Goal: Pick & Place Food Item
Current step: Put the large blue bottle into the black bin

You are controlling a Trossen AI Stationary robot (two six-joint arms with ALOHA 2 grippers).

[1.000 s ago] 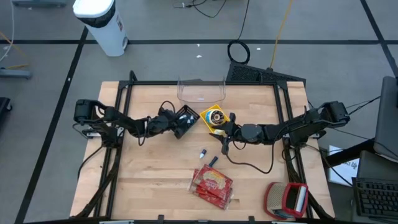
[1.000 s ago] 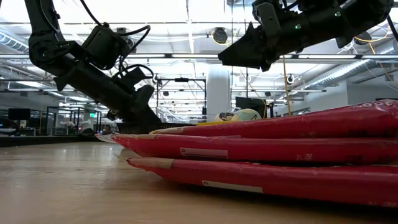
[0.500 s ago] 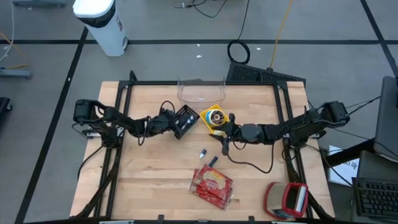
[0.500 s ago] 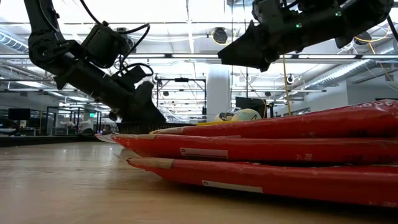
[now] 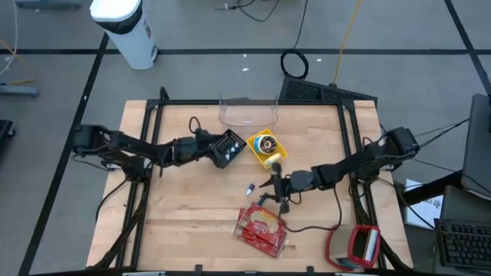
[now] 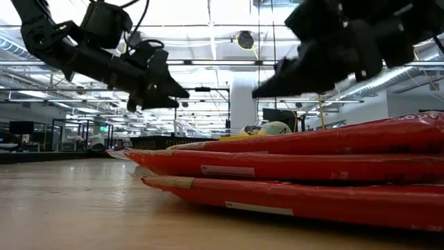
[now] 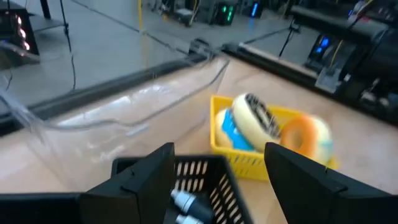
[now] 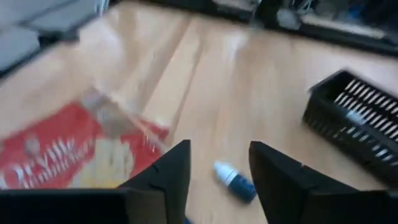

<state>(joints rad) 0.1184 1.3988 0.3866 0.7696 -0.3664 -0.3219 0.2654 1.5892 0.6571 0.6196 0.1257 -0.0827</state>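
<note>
A yellow basket (image 5: pixel 266 146) on the table's far middle holds round, doughnut-like food pieces (image 7: pixel 273 127). Next to it, toward the table's left, stands a black slatted basket (image 5: pixel 230 149) with small white cylinders (image 7: pixel 181 202) in it. My left gripper (image 7: pixel 217 152) hovers open just above that basket's near-left side, touching nothing. A stack of red food packets (image 5: pixel 263 228) lies flat near the front edge. My right gripper (image 5: pixel 270 193) hangs open just above the wood beyond the packets, over a small blue-and-white item (image 8: pixel 233 178); nothing is between its fingers.
A clear plastic container (image 5: pixel 247 112) stands at the far edge behind the baskets. A small dark item (image 5: pixel 262 198) lies beside the blue-and-white one. A red-and-white object (image 5: pixel 354 245) sits at the front right corner. Bare wood lies at front left.
My left gripper has risen from the black basket and its fingers have spread apart. My right gripper has swung from beside the yellow basket toward the table's near edge and sunk, rolling its wrist, to above the small items by the red packets.
</note>
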